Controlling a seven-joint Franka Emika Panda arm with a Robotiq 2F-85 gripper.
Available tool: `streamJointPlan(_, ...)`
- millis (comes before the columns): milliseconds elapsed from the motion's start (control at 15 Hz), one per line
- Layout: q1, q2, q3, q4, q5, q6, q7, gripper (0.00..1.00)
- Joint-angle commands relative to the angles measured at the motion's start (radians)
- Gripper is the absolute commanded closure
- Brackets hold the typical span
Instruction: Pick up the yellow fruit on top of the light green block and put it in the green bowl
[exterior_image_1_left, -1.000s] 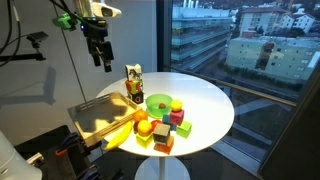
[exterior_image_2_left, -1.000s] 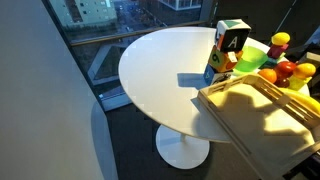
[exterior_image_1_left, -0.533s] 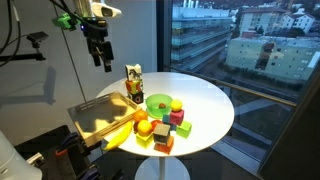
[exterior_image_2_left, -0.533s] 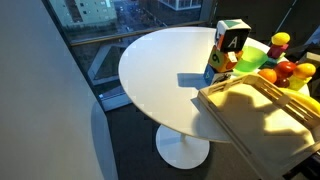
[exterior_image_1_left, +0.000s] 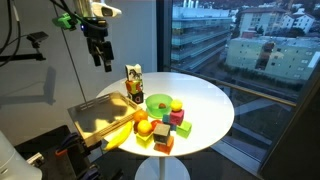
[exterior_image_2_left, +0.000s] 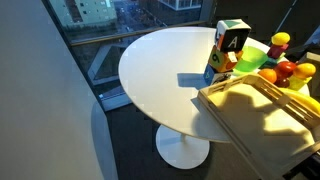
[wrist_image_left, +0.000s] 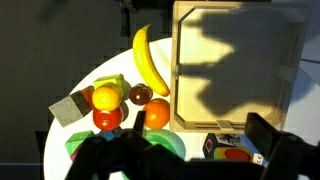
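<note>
The yellow fruit (exterior_image_1_left: 177, 105) sits on the light green block (wrist_image_left: 118, 84) in the cluster of toys on the round white table (exterior_image_1_left: 205, 95). It also shows in the wrist view (wrist_image_left: 105, 97) and in an exterior view (exterior_image_2_left: 280, 40). The green bowl (exterior_image_1_left: 158, 103) stands beside the cluster; in the wrist view (wrist_image_left: 172, 143) my fingers partly hide it. My gripper (exterior_image_1_left: 99, 55) hangs open and empty high above the table, well away from the fruit. In the wrist view its fingers (wrist_image_left: 185, 152) frame the lower edge.
A wooden tray (exterior_image_1_left: 98, 115) lies at the table's edge with a banana (exterior_image_1_left: 120, 135) next to it. An orange fruit (exterior_image_1_left: 145, 127), a red fruit (wrist_image_left: 107, 118), a dark fruit (wrist_image_left: 140, 94) and coloured blocks crowd the cluster. A printed box (exterior_image_1_left: 133, 83) stands behind the bowl.
</note>
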Motion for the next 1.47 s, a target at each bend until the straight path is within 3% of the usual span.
streamJointPlan(0, -0.001, 0.028, 0.003, 0.043, 0.004, 0.0, 0.019, 0.0)
streamJointPlan(800, -0.03, 0.146, -0.003, 0.159, -0.045, -0.007, 0.041, 0.0)
streamJointPlan(1400, -0.081, 0.24, -0.06, 0.133, -0.119, 0.039, -0.008, 0.0)
